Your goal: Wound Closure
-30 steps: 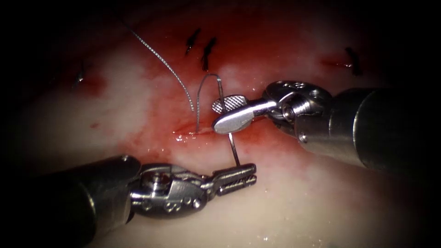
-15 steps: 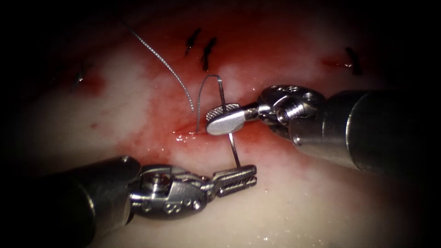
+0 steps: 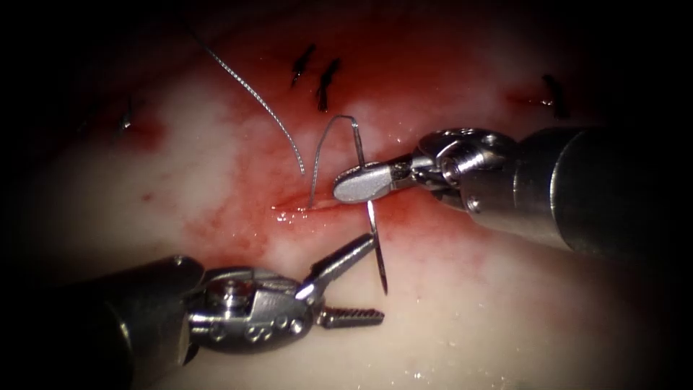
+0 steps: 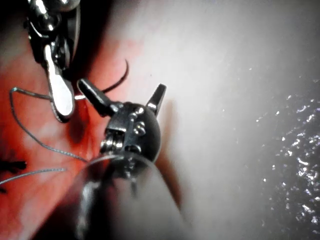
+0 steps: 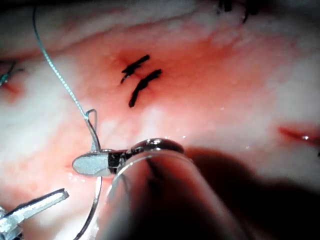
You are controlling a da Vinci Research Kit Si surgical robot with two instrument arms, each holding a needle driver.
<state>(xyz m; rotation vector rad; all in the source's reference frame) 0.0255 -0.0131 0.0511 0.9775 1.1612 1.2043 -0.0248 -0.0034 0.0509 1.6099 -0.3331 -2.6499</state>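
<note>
Endoscope view: the right gripper [image 3: 354,182] was clamped on the needle [image 3: 369,209] near its middle, just beside the cut [image 3: 303,207]. The needle was out of the tissue [image 3: 505,318]. The left gripper [image 3: 364,278] was spread apart below the cut, holding nothing. Thread [image 3: 253,97] trailed above the cut.

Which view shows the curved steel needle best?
The endoscope view: the curved steel needle runs its length, gripped mid-curve by the right tool; the open left tool holds nothing. The left wrist view shows a dark arc, the right wrist view part of its shaft.

Glossy metal needle [image 3: 374,238], wet glistening tissue [image 3: 505,303]
</note>
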